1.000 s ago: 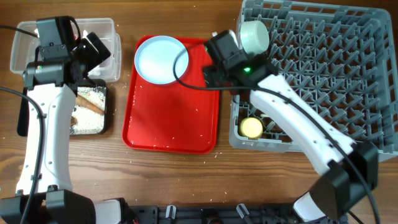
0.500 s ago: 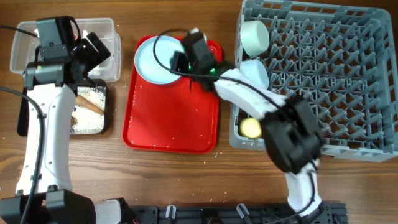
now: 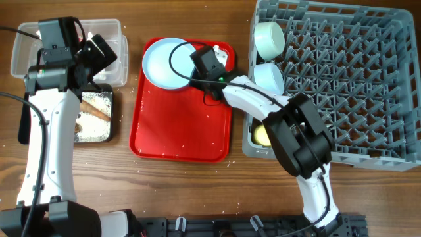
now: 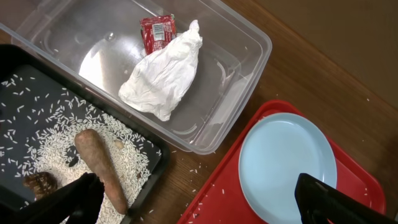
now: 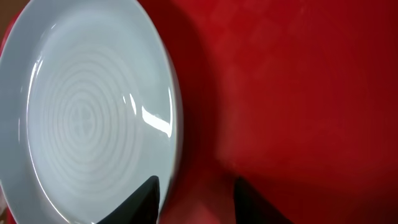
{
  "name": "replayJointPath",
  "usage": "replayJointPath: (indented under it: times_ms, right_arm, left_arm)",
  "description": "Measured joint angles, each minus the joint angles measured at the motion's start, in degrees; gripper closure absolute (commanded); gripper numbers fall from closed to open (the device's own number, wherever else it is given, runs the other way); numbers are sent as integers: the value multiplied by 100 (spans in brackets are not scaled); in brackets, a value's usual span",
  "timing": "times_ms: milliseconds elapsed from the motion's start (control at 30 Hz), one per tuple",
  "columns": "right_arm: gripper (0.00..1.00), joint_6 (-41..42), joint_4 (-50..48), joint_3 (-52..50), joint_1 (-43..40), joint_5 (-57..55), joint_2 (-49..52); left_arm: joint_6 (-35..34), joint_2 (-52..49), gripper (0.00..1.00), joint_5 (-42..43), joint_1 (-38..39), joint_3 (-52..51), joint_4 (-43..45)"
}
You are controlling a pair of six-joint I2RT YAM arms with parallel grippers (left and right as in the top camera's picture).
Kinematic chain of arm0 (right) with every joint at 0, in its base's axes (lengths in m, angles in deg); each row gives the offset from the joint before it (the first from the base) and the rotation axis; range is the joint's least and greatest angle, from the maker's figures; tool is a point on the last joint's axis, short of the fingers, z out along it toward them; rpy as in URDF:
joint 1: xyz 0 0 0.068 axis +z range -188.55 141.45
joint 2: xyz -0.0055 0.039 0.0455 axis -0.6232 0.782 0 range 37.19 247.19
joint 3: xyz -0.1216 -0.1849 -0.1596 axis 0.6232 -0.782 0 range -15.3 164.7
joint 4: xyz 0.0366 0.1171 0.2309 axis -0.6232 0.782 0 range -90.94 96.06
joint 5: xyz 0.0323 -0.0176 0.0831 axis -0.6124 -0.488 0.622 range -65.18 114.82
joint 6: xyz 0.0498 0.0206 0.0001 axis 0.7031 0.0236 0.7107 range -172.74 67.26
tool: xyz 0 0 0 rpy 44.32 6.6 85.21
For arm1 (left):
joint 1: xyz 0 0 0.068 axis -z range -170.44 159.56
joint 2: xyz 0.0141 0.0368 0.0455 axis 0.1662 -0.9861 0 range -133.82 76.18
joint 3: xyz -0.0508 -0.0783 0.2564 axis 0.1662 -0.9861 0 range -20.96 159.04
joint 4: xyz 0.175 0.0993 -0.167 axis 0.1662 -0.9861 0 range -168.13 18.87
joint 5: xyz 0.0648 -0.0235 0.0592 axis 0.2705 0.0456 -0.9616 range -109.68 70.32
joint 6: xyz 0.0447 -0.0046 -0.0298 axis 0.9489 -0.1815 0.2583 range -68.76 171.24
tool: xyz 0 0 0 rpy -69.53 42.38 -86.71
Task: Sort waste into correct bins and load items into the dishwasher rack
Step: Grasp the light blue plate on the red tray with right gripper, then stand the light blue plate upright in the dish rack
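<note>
The right gripper point(image 5: 196, 199) is down at the pale blue plate point(image 3: 164, 62), which lies flat in the far left corner of the red tray point(image 3: 184, 125). Its two fingers are only partly apart and straddle the plate's right-hand rim, one over the plate and one over bare tray. There is a clear gap beside the rim, so it has no hold on anything.

Over on the other side, the left gripper point(image 4: 199, 190) hangs wide open and empty above the spot where the bins and red tray meet.

The clear tub point(image 4: 249, 50) holds the crumpled white paper point(image 4: 165, 71) and the red wrapper point(image 4: 157, 32), which touch each other. The black tray point(image 4: 158, 155) beside it carries rice point(image 4: 56, 137), the brown food stick point(image 4: 99, 165) and a small brown lump point(image 4: 38, 182).

The grey rack point(image 3: 355, 99) (easily the biggest thing on the wooden surface point(image 3: 79, 178)) has a pale green bowl point(image 3: 268, 38) and a pale blue bowl point(image 3: 268, 78) along its left side, and the yellow cup point(image 3: 262, 135) in its near left corner.
</note>
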Motion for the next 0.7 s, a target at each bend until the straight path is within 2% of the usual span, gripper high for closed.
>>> replayJointPath:
  times_ms: [167, 200, 300, 467, 700]
  right_arm:
    - [77, 24, 551, 170, 55, -63, 15]
    - [84, 22, 835, 267, 68, -63, 15]
    - [96, -46, 1871, 695, 94, -68, 44]
    - [96, -538, 3176, 1497, 101, -63, 66]
    - [96, -1690, 3661, 1805, 103, -63, -94]
  left_arm:
    - [0, 0, 0, -2, 0, 0, 0]
    - [0, -2, 0, 0, 0, 0, 0]
    - [0, 0, 0, 0, 0, 0, 0]
    - [0, 0, 0, 0, 0, 0, -2]
    - [0, 0, 0, -2, 0, 0, 0]
